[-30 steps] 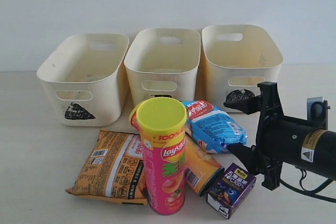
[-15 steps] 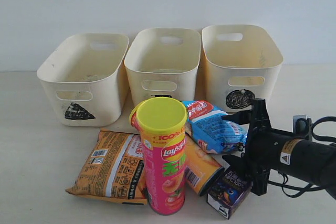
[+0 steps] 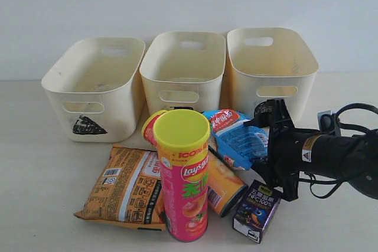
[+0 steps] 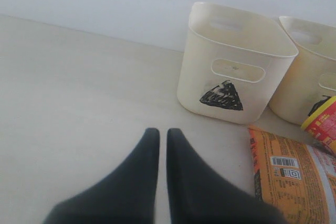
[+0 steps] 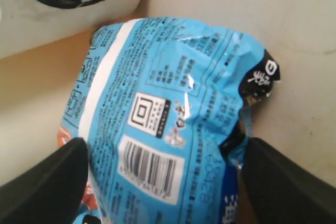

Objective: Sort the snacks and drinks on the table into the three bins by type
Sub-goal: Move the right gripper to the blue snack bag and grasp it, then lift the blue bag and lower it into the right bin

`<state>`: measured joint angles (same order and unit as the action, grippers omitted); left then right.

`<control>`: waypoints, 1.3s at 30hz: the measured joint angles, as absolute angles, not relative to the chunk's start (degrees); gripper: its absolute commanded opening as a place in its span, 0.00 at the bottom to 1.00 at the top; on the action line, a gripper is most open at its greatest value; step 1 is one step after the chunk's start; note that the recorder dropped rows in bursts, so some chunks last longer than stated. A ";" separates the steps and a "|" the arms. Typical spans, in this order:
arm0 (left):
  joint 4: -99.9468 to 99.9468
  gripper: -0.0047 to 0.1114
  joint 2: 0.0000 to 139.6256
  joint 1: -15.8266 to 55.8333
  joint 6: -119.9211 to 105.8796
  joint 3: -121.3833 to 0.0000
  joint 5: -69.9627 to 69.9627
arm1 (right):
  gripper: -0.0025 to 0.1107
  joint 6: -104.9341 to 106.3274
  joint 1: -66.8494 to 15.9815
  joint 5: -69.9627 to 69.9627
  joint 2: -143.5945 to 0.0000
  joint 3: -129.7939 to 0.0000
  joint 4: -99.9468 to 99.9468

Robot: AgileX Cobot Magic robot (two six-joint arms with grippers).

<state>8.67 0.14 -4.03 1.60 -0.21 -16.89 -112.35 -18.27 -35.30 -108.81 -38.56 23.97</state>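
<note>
— Pale beige and faintly wood-grained, the wide surface (image 3: 35,205) carries everything; what stands at its back?
— Three cream plastic bins with handle slots, in a close row; in the exterior view the leftmost bin (image 3: 94,90) bears a black scribbled triangle (image 3: 88,126); the middle bin (image 3: 183,72) has its mark hidden behind a lid; the rightmost bin (image 3: 271,63) shows part of a black scribbled circle (image 3: 264,109) behind the arm.
— And the snacks?
— Bunched in front of the bins; the tall pink chip tube (image 3: 186,190) stands upright, yellow-green lid on top; the orange-yellow chip tube (image 3: 227,184) lies on its side behind it, lid end toward the middle bin; the flat orange packet (image 3: 127,187) lies beside the pink tube on the triangle bin's side; the blue-white packet (image 3: 236,137) rests by the lying tube, before the rightmost bin.
— Drinks?
— One small dark purple juice carton with fruit print (image 3: 257,210), near the front edge, just beside the lying tube's base.
— The pincers?
— The right pincer (image 5: 165,145) has its black fingers (image 5: 47,182) spread apart, one on either side of the blue-white packet; whether they touch it I cannot tell; the left pincer (image 4: 161,132), seen only from its wrist, has its tips together, nothing between them, over bare surface near the triangle bin.
</note>
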 measured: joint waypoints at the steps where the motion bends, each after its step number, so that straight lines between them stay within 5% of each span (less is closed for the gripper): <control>1: 8.67 0.08 0.14 -4.03 1.60 -0.21 -16.89 | 0.67 -111.99 -18.27 -34.84 -108.81 -38.84 24.07; 7: 8.67 0.08 0.14 -4.03 1.60 -0.21 -16.89 | 0.53 -110.22 -18.27 -34.05 -109.73 -39.40 24.09; 16: 8.67 0.08 0.14 -4.03 1.60 -0.21 -16.89 | 0.02 -106.57 -18.27 -41.45 -113.83 -39.44 23.77; 39: 8.67 0.08 0.14 -4.03 1.60 -0.21 -16.89 | 0.02 -89.10 -18.27 -38.71 -101.93 -30.76 23.75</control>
